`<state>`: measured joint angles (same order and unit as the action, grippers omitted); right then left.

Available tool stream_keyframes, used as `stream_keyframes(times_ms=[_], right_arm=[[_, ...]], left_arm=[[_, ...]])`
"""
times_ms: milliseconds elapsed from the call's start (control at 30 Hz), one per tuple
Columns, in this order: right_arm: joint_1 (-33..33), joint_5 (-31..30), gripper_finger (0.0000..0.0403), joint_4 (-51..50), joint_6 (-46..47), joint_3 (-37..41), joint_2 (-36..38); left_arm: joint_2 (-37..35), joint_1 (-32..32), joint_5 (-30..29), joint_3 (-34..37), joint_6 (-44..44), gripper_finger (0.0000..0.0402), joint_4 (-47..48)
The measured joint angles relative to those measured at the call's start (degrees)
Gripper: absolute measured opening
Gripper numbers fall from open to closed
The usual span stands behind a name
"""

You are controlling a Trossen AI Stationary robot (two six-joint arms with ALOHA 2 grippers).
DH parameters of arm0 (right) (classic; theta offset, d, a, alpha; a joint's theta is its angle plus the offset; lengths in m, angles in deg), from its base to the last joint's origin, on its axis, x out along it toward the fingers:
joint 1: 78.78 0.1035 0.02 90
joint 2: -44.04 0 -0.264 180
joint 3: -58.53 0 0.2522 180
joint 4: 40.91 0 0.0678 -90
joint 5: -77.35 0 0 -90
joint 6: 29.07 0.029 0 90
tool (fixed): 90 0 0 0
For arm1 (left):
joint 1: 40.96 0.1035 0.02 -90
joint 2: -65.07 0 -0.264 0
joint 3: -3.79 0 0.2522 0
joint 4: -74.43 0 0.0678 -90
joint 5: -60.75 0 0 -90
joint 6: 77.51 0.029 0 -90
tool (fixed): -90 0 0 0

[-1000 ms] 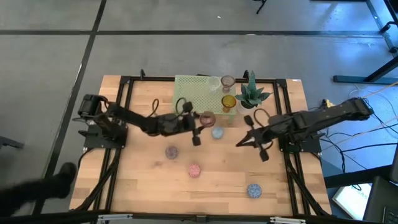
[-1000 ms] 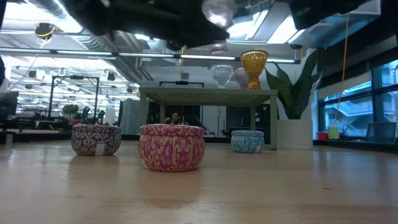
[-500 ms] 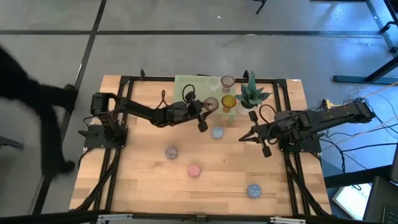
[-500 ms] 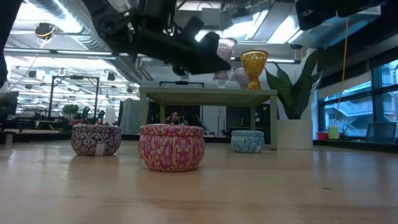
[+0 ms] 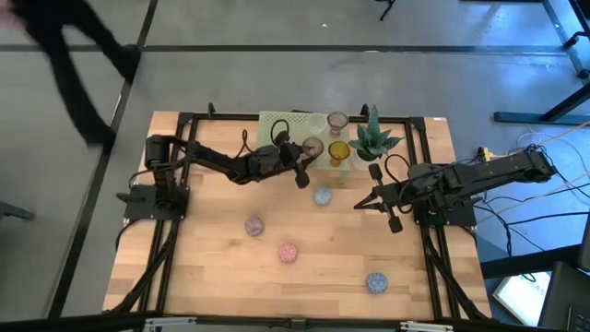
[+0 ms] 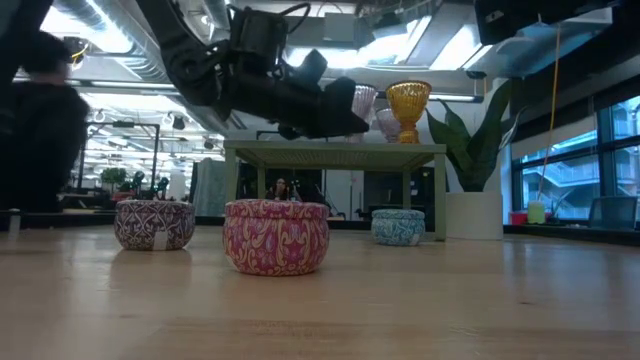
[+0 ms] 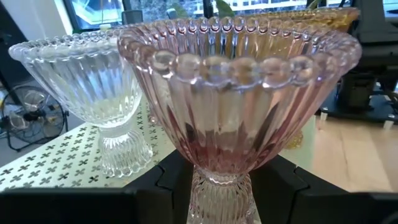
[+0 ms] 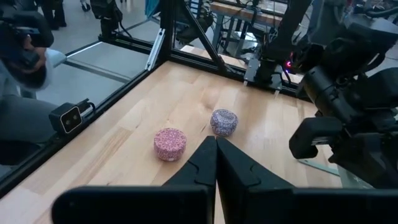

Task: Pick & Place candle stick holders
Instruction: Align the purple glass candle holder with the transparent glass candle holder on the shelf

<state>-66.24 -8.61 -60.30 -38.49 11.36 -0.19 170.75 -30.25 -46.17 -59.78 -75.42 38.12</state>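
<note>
My left gripper [image 5: 304,164] is shut on a pink ribbed glass candle stick holder [image 7: 239,93], held over the near right part of the pale green perforated stand [image 5: 288,129]. A clear holder [image 7: 87,87] stands on the stand close beside it. An amber holder [image 5: 338,152] and a mauve one [image 5: 337,121] stand at the stand's right end. In the low view the pink holder [image 6: 364,100] shows beside the amber one [image 6: 408,105]. My right gripper [image 5: 358,205] hovers shut over the table's right half, touching nothing. My left gripper pinches the pink holder's narrow stem [image 7: 221,186] between its two fingers [image 7: 168,180], just under the bowl. The fingers come nearly level from the table's left. The holder stays upright, bowl up; the fingers hide its foot, so whether it touches the stand cannot be told.
A spiky green potted plant [image 5: 373,138] stands right of the stand. Several patterned round tins lie on the wood: pale blue [image 5: 322,196], mauve [image 5: 253,225], pink [image 5: 289,252], blue [image 5: 376,282]. A person [image 5: 83,65] walks past the table's far left corner.
My left gripper has carried the pink holder toward the table's far edge and slightly right, sinking a little, from over the open wood to the stand beside the other glasses. The holder has stayed upright. The person has moved along the table's left side toward the far end.
</note>
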Motion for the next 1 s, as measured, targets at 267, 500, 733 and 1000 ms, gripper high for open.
stream_keyframes(times_ms=[267, 500, 733, 1000], right_arm=[[0.0, 0.0, 0.0007, 0.0, -0.1, 0.0, 0.0], [0.0, 0.0, 0.0007, 0.0, -0.1, 0.0, 0.0], [0.0, 0.0, 0.0007, 0.0, -0.1, 0.0, 0.0], [0.0, 0.0, 0.0007, 0.0, -0.1, 0.0, 0.0]], left_arm=[[0.1, 1.3, 5.2, 0.0, -1.3, 0.0133, 0.1], [0.2, 1.5, 6.7, 0.0, -1.3, 0.0156, 0.6], [0.3, 1.5, 6.6, 0.0, -1.3, 0.0168, 0.9], [0.2, 1.5, 5.1, 0.0, -1.3, 0.0181, 0.6]])
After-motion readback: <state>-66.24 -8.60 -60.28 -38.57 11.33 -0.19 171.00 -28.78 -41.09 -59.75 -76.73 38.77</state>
